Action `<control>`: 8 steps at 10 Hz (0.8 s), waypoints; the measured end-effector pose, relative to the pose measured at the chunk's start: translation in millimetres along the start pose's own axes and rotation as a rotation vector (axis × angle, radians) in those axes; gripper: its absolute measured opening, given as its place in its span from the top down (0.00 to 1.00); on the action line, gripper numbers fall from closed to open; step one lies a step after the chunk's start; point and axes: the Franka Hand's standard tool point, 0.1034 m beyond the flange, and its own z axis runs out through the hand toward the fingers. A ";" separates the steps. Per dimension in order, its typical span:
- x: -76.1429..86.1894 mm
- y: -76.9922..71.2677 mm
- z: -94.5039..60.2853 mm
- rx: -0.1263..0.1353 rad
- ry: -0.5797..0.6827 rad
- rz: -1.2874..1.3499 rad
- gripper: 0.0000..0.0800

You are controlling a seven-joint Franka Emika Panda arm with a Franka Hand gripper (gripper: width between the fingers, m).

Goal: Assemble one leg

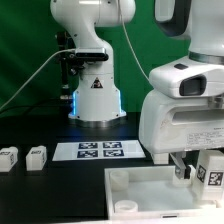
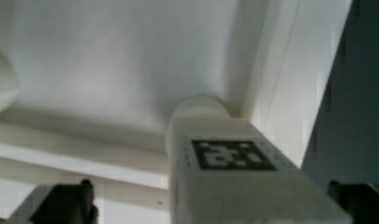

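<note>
A white leg (image 1: pixel 212 170) with a square marker tag stands upright at the corner of the wide white panel (image 1: pixel 140 190) on the exterior view's right. My gripper (image 1: pixel 197 172) is down around it. In the wrist view the leg (image 2: pixel 230 150) fills the middle, tag facing the camera, with the panel (image 2: pixel 115 70) behind it. My gripper (image 2: pixel 207 205) is open. One dark finger (image 2: pixel 353 203) is right against the leg. The other finger (image 2: pixel 61 204) stands clearly apart from it.
Two more white legs (image 1: pixel 8 157) (image 1: pixel 36 156) lie on the dark table at the exterior view's left. The marker board (image 1: pixel 100 150) lies flat in front of the arm's base (image 1: pixel 95 100). The panel reaches the frame's lower edge.
</note>
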 end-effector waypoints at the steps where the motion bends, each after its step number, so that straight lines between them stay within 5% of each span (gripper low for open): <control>1: 0.0 0.0 0.1 0.000 0.000 0.011 0.19; 4: -0.1 0.4 0.3 0.000 0.000 0.036 0.64; 8: -0.1 -0.9 0.4 0.001 -0.001 0.405 0.64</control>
